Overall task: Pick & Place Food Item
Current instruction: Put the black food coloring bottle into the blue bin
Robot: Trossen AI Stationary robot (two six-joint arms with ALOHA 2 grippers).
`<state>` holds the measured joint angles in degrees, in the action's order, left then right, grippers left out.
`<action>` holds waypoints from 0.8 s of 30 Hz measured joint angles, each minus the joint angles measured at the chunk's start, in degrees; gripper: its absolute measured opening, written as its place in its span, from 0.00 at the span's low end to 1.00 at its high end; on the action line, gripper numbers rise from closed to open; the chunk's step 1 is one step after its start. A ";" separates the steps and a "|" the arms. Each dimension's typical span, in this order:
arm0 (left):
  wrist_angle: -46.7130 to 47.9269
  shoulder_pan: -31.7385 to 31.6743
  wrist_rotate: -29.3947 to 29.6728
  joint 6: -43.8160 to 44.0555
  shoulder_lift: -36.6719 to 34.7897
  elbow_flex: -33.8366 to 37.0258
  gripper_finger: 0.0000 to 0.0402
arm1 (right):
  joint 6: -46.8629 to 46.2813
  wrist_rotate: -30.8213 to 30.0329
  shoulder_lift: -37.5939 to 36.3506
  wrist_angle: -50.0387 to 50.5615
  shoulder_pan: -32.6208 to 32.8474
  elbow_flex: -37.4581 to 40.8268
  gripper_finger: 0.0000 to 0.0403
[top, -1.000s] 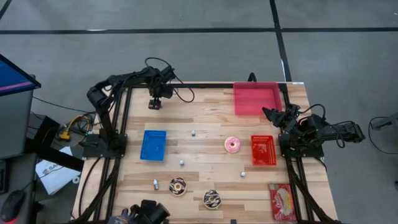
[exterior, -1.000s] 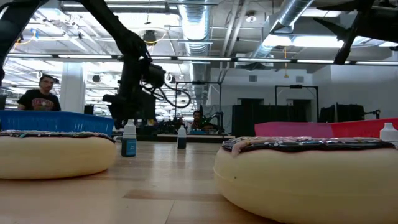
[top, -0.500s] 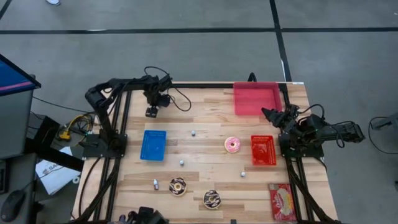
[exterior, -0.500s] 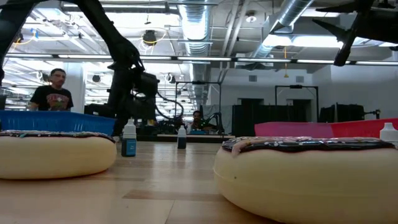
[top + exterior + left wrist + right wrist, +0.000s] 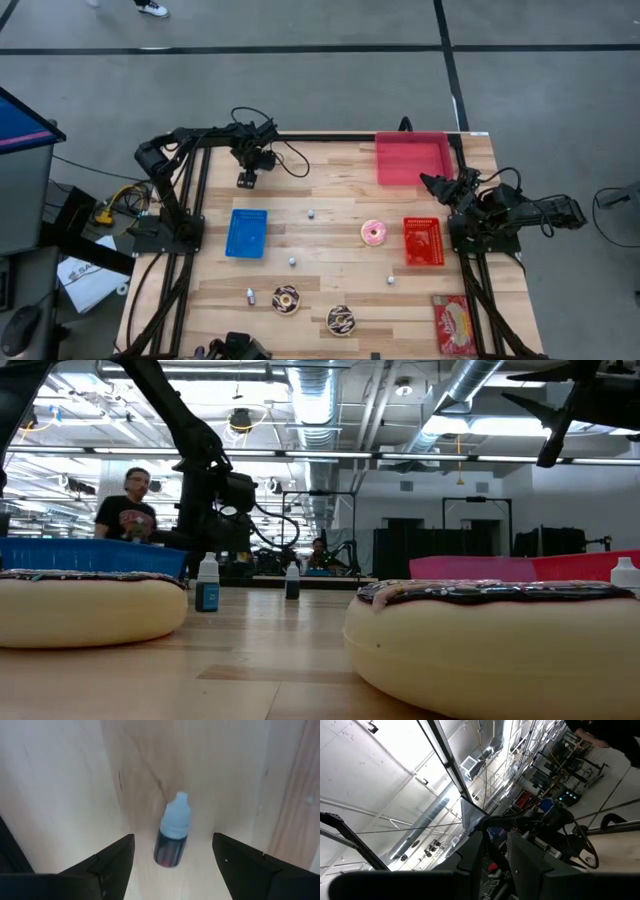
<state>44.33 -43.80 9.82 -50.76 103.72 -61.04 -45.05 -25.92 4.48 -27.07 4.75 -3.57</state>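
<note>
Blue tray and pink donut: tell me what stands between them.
In the high view, a small bottle and another stand on bare wood between the blue tray and the pink donut.

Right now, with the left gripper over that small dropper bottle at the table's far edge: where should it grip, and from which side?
Probably the dark body, not the white cap, coming straight down from above. In the left wrist view the dropper bottle lies on its side between the open left gripper fingers. The body is wider and straight-sided; the cap tapers, so it could slip. The fingers already flank it on both sides.
</note>
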 joint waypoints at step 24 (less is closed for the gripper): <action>-0.74 1.01 -2.93 1.64 0.00 0.00 0.32 | -0.47 -0.12 -0.01 1.36 0.00 0.00 0.20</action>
<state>43.59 -42.78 6.89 -49.12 103.72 -61.04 -45.52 -26.04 4.47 -25.71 4.75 -3.57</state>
